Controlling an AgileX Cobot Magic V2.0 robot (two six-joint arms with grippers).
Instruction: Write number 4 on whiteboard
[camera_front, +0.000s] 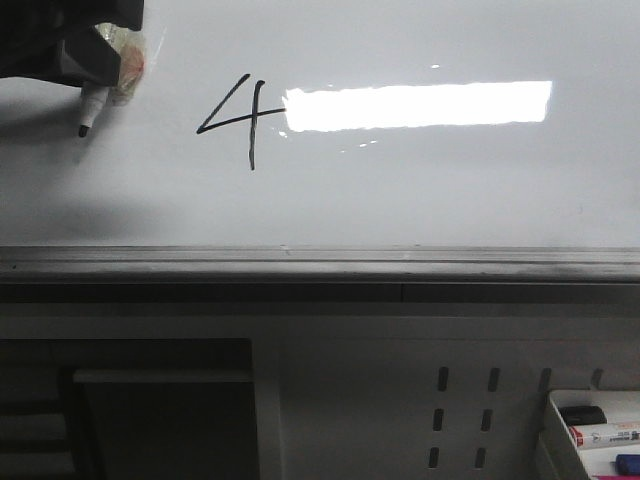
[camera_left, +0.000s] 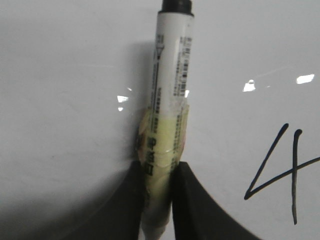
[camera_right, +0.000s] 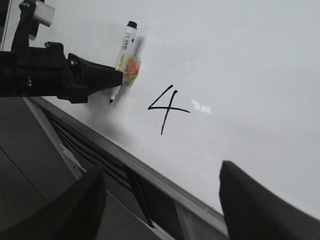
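Front view | tray (camera_front: 556, 425): markers (camera_front: 604, 435) inside; left jaws pinch marker (camera_left: 167, 107); right jaws spread

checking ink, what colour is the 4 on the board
Black, thin strokes; the number 4 shows best in the front view.

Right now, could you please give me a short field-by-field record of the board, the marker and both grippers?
whiteboard: glossy white, bright rectangular reflection, grey metal lower rim
number 4: drawn in black, open-topped, slanted, just left of the reflection
marker: white barrel, taped around the held part, tip pointing down in the front view
left gripper: shut on the marker, left of the number 4
marker tip contact: cannot tell whether it touches the board
right gripper: open, holding nothing
tray: lower right below the board, holds spare markers
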